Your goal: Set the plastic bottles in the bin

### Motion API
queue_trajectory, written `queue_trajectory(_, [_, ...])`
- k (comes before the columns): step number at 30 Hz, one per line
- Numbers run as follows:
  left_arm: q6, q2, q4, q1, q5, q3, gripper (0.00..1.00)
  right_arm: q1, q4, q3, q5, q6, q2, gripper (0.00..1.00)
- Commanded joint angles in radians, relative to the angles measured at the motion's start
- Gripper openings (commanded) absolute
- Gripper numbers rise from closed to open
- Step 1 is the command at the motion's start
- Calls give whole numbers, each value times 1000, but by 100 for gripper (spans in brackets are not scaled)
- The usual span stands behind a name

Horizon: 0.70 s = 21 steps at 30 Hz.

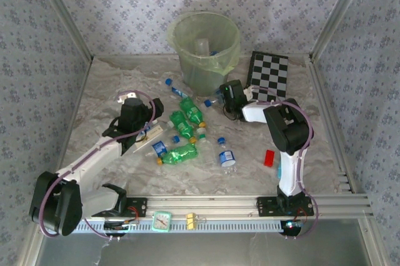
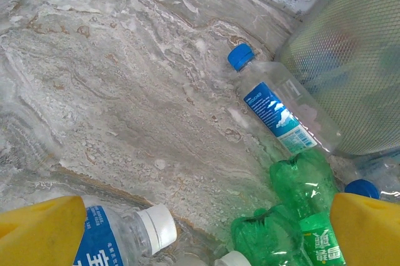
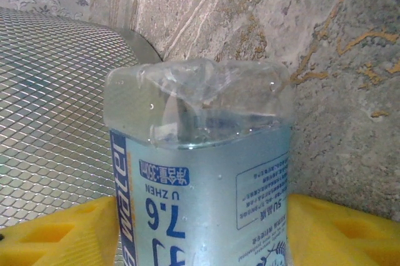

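Observation:
The pale green bin (image 1: 206,44) stands at the back of the table. Several plastic bottles lie in front of it, green ones (image 1: 187,115) and clear blue-capped ones (image 1: 226,157). My right gripper (image 1: 226,96) is low beside the bin's base. In the right wrist view its yellow fingers (image 3: 340,235) press both sides of a clear blue-labelled bottle (image 3: 200,153), with the bin's mesh wall (image 3: 50,91) to the left. My left gripper (image 2: 203,241) is open over the bottle cluster. A white-capped clear bottle (image 2: 128,235) and crushed green bottles (image 2: 281,235) lie between its fingers, untouched.
A black-and-white chequered board (image 1: 270,75) leans at the back right, just behind the right arm. A small red block (image 1: 269,157) lies right of the bottles. A blue-capped clear bottle (image 2: 275,107) rests against the bin's wall (image 2: 350,60). A small clock (image 1: 162,221) sits on the front rail.

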Motion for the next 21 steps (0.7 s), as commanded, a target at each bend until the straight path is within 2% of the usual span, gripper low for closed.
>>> queue_trajectory(1, [8,-32,-8,5,-16,14,100,8,-58,-56,-9,5,37,66])
queue_trajectory(6, [6,-56,-28,5,-20,18,100,8,-28,-81,-29,-40,18,54])
queue_trajectory(14, [-6,-107,-51,5,-37,12,100,-6,178,-154,-107,-124,-31,46])
queue_trajectory(21, [-10,-103,-43,5,-41,20,100,-3,197,-206,-145,-220,-156,41])
